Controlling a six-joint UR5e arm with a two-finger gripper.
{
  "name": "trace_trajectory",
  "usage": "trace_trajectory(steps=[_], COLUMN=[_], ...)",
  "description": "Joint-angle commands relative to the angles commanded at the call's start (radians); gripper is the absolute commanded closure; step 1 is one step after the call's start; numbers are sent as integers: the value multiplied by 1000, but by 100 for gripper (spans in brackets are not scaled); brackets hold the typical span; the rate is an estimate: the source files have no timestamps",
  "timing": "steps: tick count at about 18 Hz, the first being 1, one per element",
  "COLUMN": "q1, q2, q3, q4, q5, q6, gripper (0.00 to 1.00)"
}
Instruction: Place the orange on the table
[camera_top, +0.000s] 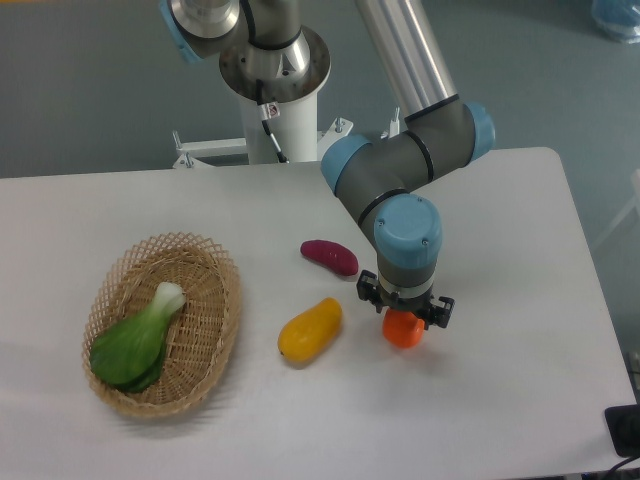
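gripper (405, 312) over round glossy orange (403, 330), matte table (520, 400).

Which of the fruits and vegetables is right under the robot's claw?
The orange, small, round and bright orange, sits directly beneath the gripper. The yellow mango-like fruit and purple sweet potato lie apart to its left; the leafy green rests in the basket.

A dull grey-green floor (100, 90) lies beyond the tabletop, with a pale blue object (617, 17) at the top right corner.
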Motion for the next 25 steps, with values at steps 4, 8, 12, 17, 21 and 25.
trace_trajectory(steps=[4,8,12,17,21,25], q1=[2,12,47,104,152,204], q2=[8,26,43,66,58,49], q3=[20,37,38,44,110,189], q4=[-6,-9,-11,-18,-82,-236], q5=[-6,-20,-67,-161,-192,-256], q6=[3,3,9,78,138,218], gripper=[0,0,0,0,0,0])
